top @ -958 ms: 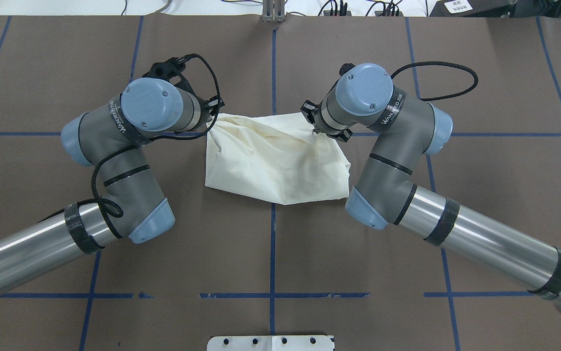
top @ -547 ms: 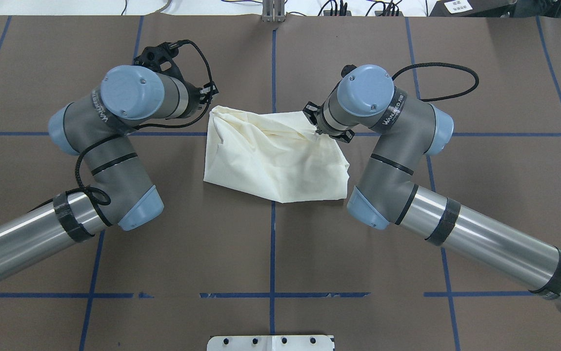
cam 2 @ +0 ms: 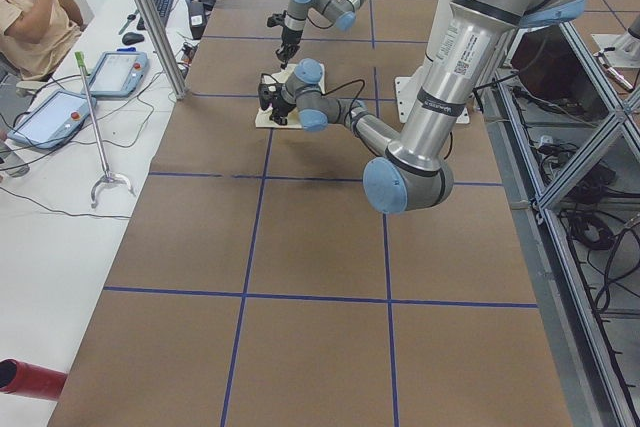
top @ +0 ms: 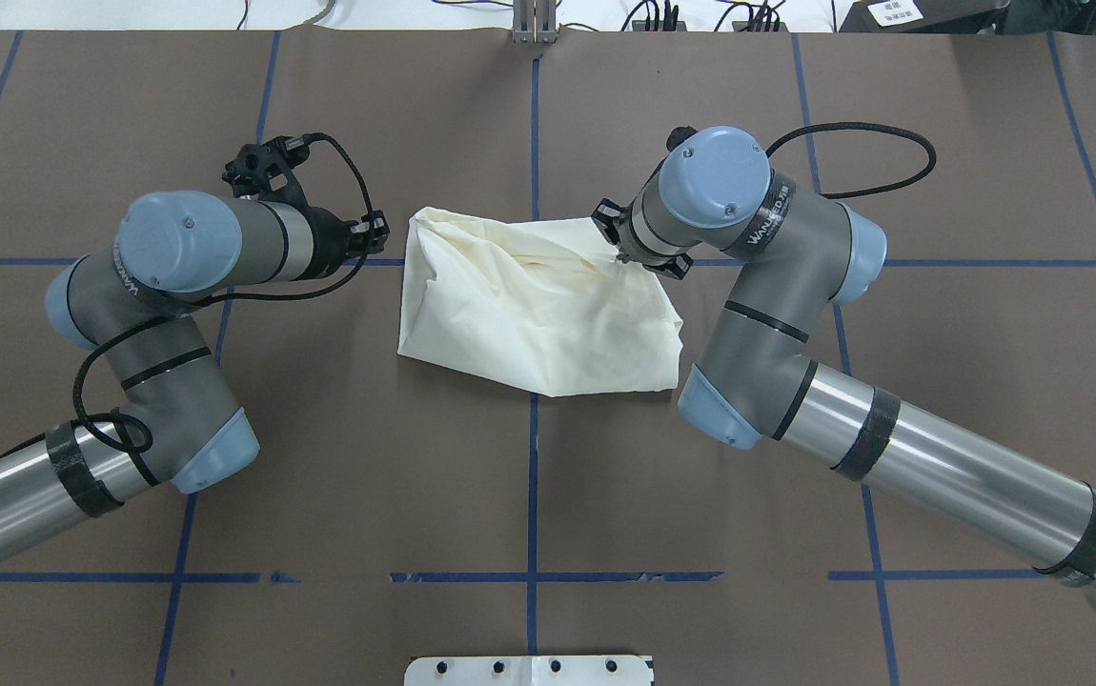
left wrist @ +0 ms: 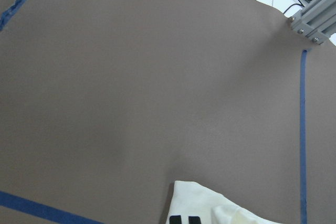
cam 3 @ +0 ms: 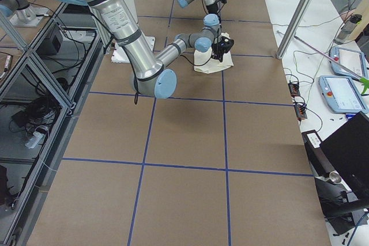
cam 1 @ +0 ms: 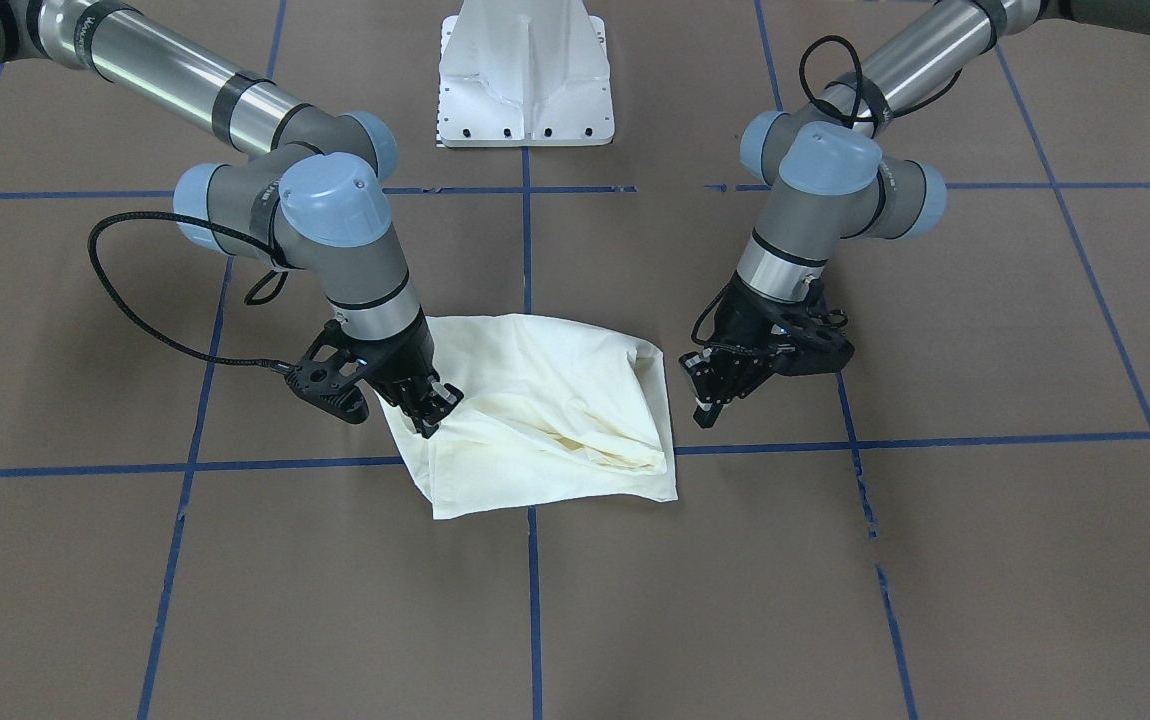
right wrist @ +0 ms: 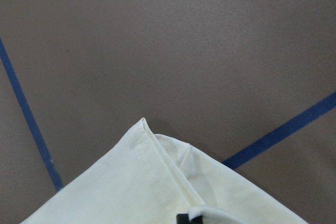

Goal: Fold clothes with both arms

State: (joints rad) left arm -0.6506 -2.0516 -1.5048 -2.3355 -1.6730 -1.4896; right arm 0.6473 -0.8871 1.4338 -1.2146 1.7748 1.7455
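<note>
The cream-white shirt (cam 1: 555,400) lies bunched in a rough rectangle at the table's middle, plain side up; no cat graphic shows. It also shows in the overhead view (top: 538,305). My right gripper (cam 1: 432,415) is shut on the shirt's far right corner, low over the table (top: 620,253); in the right wrist view cloth (right wrist: 131,187) wraps over its tip. My left gripper (cam 1: 703,408) is empty, a short way left of the shirt's far left corner (top: 378,233). In the left wrist view its pads (left wrist: 176,220) stand a narrow gap apart, above the shirt's corner (left wrist: 210,203).
The brown table is marked with blue tape lines (top: 533,476). The white pedestal base (cam 1: 525,80) stands at the robot's side. An operator (cam 2: 35,7) sits beyond the far edge, with tablets (cam 2: 115,72) and a metal post (cam 2: 150,17).
My left gripper has let go of the shirt's far left corner and drawn back to the left. The corner has dropped onto the table. The right gripper has stayed put.
</note>
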